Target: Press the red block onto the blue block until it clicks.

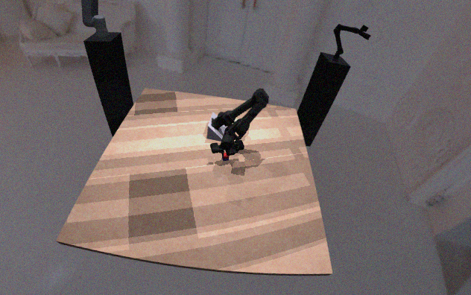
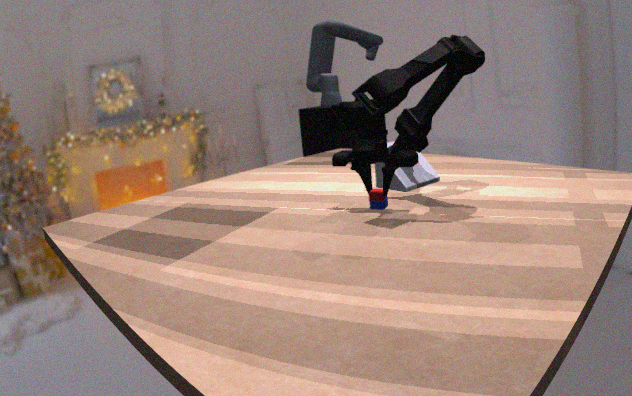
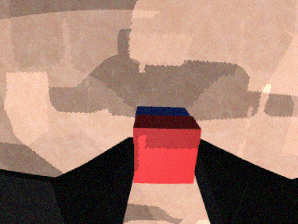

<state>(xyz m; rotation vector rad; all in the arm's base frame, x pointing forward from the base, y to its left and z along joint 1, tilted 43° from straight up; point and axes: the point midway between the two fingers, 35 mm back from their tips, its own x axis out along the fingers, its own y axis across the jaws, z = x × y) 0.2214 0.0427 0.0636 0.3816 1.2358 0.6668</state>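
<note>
Here, red block [image 1: 226, 154] [image 2: 376, 194] [image 3: 165, 157] between jaws, atop blue block [image 1: 225, 159] [image 2: 378, 203] [image 3: 162, 111]

Red block [image 1: 225, 154] [image 2: 376, 194] [image 3: 164, 156] atop blue block [image 1: 225, 159] [image 2: 378, 204] [image 3: 162, 111] on tabletop [image 1: 257, 231] [image 2: 350, 320] [image 3: 90, 30].

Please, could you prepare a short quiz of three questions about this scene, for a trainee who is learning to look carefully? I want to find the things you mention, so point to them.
1. True or false: the red block [image 1: 225, 154] [image 2: 377, 194] [image 3: 164, 160] is above the blue block [image 1: 225, 159] [image 2: 378, 204] [image 3: 162, 110].

2. Which thing is between the fingers of the gripper [image 1: 226, 152] [image 2: 378, 193] [image 3: 164, 160]?
A) the blue block
B) the red block
C) nothing

3. Fill in the gap: to finish the task once the blocks have clicked together, the gripper must ____ the red block.

Key: 1. true; 2. B; 3. let go of
</note>
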